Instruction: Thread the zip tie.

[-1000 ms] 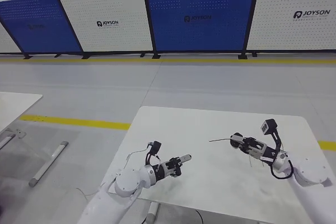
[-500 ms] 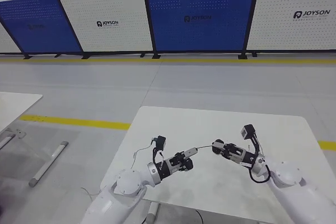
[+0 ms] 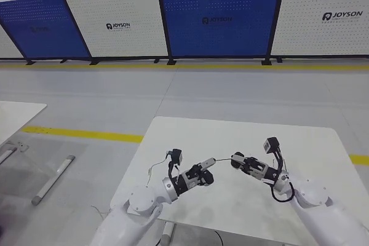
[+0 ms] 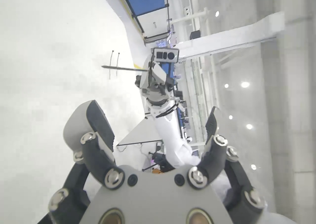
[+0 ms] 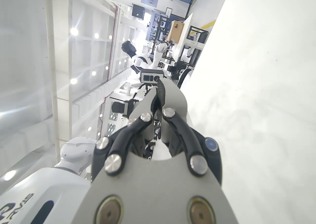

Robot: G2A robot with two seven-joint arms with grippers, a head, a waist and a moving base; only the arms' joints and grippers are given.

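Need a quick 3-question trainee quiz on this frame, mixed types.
1. True or false: the left claw is open.
2. The right claw is: A) open, B) shut on the zip tie, C) shut on nothing.
3. Fill in: in the top view, the zip tie's free end points toward the ____ claw.

Key: 1 true; 2 B; 3 left.

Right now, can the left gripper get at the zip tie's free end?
Probably yes. The left gripper is open, the zip tie sticks out of the shut right gripper towards it, and nothing lies between them.
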